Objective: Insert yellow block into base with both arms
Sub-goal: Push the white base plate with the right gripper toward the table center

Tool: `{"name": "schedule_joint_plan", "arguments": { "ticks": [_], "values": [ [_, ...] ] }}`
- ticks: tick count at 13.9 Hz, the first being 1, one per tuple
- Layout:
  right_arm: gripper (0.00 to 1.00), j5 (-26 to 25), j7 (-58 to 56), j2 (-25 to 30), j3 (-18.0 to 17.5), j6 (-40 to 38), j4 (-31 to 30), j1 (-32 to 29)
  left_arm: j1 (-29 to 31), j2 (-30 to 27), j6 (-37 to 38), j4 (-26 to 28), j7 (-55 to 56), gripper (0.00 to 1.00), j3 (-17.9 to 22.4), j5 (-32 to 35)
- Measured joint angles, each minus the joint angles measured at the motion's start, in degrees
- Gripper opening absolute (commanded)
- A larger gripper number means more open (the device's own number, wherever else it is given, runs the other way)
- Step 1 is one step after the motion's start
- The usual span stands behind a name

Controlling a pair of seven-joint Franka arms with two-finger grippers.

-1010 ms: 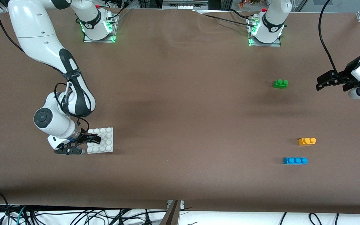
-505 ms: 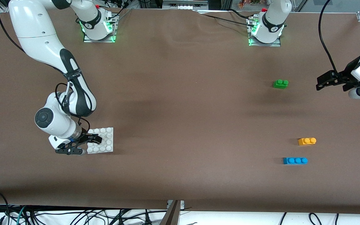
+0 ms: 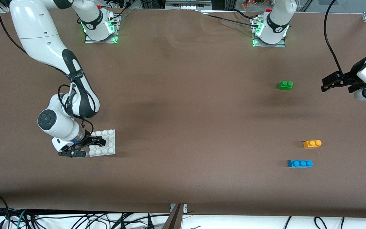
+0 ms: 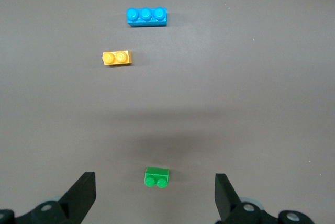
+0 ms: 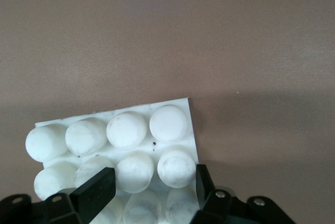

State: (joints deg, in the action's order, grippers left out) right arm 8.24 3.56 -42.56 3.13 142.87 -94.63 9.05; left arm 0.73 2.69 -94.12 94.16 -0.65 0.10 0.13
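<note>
Since a second ago, the right gripper (image 3: 86, 147) has clamped its jaws on the base (image 3: 108, 143) near the table's (image 3: 183, 111) right-arm end. Spread-jawed, the left gripper (image 3: 329, 83) waits above the opposite edge. Still ungrasped, the yellow block (image 3: 312, 143) lies there; pickup and insertion remain.

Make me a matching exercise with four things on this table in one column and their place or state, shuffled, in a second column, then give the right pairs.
Things:
1. yellow block
2. base
3. left gripper
4. blue brick

Places or states:
A. open, empty, up in the air
B. clamped at its edge by the shut right gripper
C. nearest the front camera
D. on the table between the green brick and the blue one

Pairs: 1-D, 2-B, 3-A, 4-C
</note>
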Motion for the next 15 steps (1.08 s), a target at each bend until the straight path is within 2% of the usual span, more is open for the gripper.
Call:
{"name": "schedule_joint_plan", "arguments": {
  "ticks": [7, 15],
  "values": [
    [0.73, 1.52, 1.20, -0.86, -1.20, 3.49, -0.07, 1.73, 0.00, 0.00, 0.00, 0.00, 0.00, 1.00, 0.00, 0.00],
    [0.73, 1.74, 14.00, -0.93, -1.31, 4.50, -0.08, 9.10, 0.00, 0.00, 0.00, 0.00, 0.00, 1.00, 0.00, 0.00]
  ]
}}
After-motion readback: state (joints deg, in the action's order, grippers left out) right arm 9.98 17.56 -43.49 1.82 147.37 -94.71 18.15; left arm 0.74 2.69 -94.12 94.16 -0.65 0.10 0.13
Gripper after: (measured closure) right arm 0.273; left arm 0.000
